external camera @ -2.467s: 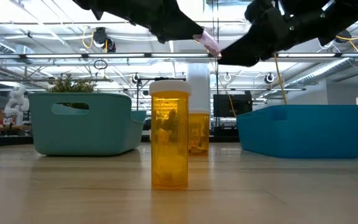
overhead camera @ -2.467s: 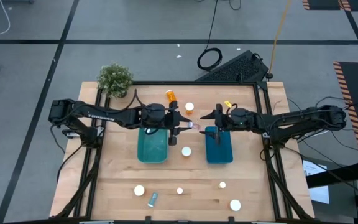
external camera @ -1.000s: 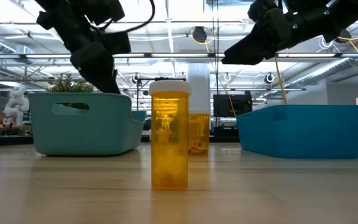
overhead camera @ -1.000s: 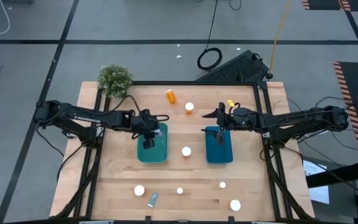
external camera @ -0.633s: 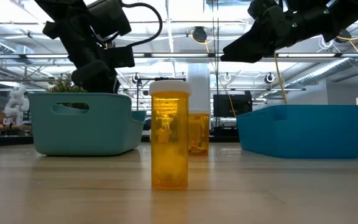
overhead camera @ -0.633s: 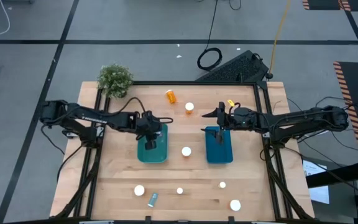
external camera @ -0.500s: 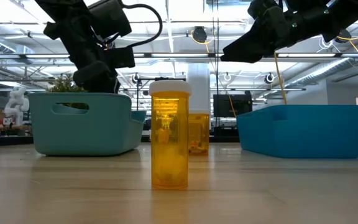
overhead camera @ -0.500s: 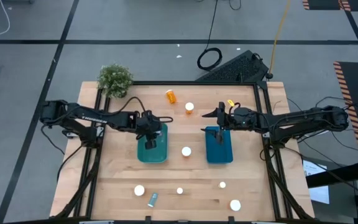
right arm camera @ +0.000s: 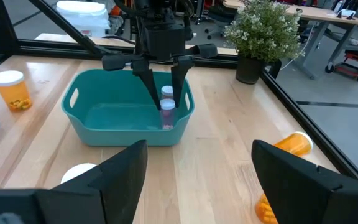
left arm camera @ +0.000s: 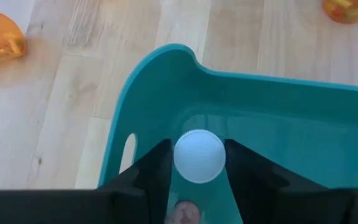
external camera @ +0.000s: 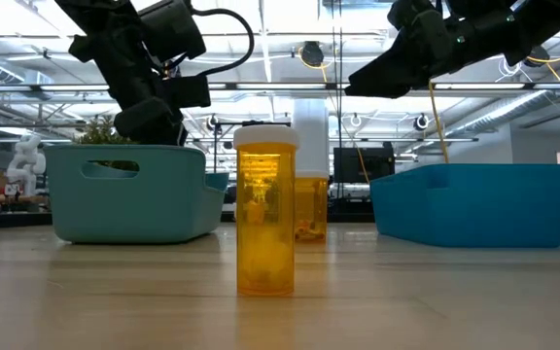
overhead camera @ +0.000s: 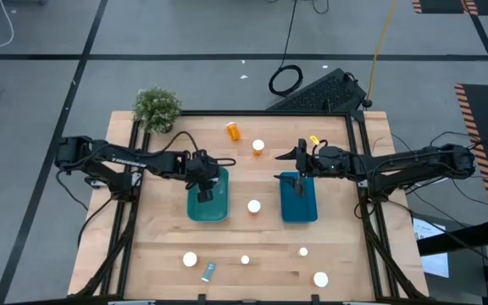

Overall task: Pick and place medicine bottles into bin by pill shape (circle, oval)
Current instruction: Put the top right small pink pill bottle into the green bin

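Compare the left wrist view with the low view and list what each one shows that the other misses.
Only the left wrist view shows the white-capped bottle between the left gripper fingers inside the teal bin, plus a tipped orange bottle. Only the low view shows the blue bin, the right gripper above it, and an upright orange bottle up close. Both show the teal bin.

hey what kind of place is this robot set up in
Most likely a robotics lab or open workshop. The wooden table stands on a grey concrete floor with taped lines and loose cables, the low view shows exposed ceiling trusses, and more workbenches stand beyond the potted plant.
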`<state>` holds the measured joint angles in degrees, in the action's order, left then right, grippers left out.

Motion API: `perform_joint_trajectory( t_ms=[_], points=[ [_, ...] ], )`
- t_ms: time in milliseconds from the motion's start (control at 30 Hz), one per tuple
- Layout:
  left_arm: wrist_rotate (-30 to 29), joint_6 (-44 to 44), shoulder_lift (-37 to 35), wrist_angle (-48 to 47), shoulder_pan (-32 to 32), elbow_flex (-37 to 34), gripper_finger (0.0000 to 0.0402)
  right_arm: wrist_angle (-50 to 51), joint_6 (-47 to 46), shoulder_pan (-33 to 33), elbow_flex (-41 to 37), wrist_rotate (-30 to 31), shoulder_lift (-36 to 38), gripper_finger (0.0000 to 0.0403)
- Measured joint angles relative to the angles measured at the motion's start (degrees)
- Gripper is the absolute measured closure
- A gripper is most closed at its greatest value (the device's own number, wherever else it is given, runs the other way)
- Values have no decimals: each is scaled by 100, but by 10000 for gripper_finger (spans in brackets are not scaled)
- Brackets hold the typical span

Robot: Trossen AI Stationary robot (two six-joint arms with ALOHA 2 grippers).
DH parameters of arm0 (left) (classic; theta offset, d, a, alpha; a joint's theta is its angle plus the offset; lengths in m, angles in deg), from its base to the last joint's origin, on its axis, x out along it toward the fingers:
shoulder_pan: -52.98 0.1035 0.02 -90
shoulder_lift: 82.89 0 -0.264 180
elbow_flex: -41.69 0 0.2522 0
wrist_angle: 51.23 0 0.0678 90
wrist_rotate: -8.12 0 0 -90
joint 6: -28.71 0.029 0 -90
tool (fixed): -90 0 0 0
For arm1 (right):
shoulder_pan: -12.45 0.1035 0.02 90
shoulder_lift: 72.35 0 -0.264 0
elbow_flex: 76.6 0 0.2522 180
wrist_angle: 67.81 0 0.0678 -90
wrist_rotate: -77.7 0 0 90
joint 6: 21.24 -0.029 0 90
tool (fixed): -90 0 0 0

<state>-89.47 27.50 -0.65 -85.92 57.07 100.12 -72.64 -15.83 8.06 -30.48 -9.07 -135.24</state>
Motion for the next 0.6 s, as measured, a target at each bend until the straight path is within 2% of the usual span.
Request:
perform_joint_trajectory(
  t_ms=[233,600],
  points=[
    [-1,-2,0,11,0,0,222,0,0,0,0,0,0,122],
    [-1,133,0,277,0,2,220,0,2,0,0,0,0,122]
  ],
)
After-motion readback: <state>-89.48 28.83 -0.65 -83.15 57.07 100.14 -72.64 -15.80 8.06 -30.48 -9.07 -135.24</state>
